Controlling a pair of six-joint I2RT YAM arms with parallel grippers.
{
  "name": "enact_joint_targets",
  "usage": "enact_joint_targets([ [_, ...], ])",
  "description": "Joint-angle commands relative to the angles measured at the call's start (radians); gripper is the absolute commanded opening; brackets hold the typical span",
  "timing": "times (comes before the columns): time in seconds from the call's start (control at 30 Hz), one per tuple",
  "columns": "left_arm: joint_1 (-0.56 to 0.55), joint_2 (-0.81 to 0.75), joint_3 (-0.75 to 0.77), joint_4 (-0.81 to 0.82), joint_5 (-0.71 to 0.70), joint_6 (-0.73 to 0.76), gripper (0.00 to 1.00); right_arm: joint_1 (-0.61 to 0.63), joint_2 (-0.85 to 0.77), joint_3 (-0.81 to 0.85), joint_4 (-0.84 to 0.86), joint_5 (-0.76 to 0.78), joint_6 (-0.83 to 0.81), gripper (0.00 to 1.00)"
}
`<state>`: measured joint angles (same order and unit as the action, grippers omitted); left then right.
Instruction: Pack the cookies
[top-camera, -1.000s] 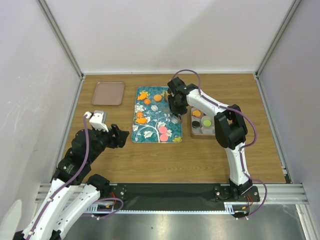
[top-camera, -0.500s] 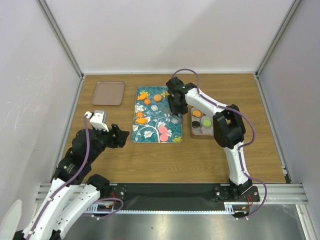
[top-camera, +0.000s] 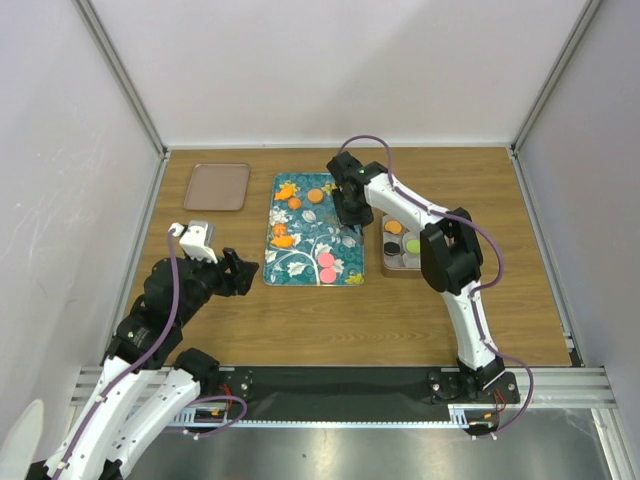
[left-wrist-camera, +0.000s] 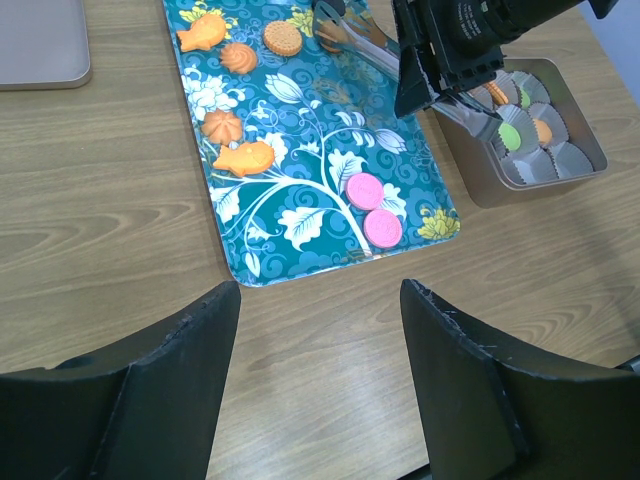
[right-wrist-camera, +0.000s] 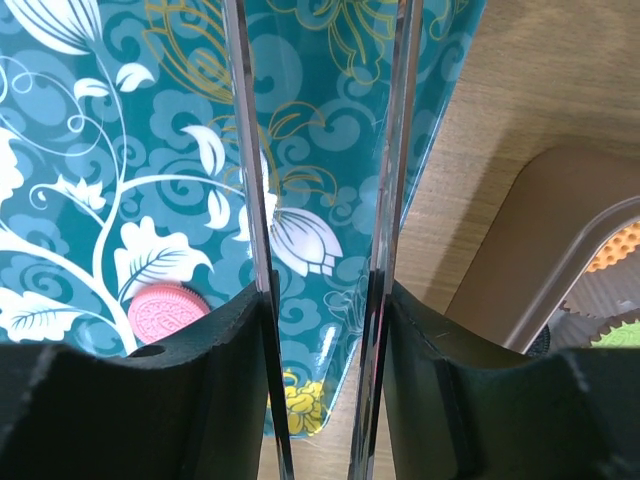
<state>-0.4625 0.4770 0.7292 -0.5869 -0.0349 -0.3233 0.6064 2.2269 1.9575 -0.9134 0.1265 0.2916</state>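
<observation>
Right pincer (right-wrist-camera: 325, 340) closed on a pair of metal tongs (right-wrist-camera: 247, 150), their blades standing slightly apart over the teal floral tray (left-wrist-camera: 300, 150). The tips reach toward the tray's far end near a round orange cookie (left-wrist-camera: 283, 38), but whether they have caught anything cannot be told. Left pincer (left-wrist-camera: 320, 290) hangs wide open and empty above the worktop (left-wrist-camera: 120, 220), well clear of the action. Two pink cookies (left-wrist-camera: 365, 190) and several orange ones lie on the tray, while green, orange and black ones sit in paper cups in the tin (left-wrist-camera: 480, 195) just beside it. The step looks like fetching another cookie, and the next move calls for squeezing the tongs on one and carrying it across to a free cup.
</observation>
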Motion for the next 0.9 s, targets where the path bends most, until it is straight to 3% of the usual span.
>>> enact_joint_targets([
  [0.0, -0.007, -0.011, 0.007, 0.024, -0.008, -0.005, 0.71, 0.010, 0.019, 0.073, -0.048, 0.038, -0.017, 0.46],
  [0.67, -0.007, -0.018, 0.007, 0.025, 0.000, -0.002, 0.72, 0.038, 0.076, 0.198, -0.182, 0.087, -0.062, 0.45],
  [0.87, -0.007, -0.023, 0.007, 0.025, -0.003, -0.003, 0.72, 0.041, 0.086, 0.256, -0.223, 0.105, -0.068, 0.38],
])
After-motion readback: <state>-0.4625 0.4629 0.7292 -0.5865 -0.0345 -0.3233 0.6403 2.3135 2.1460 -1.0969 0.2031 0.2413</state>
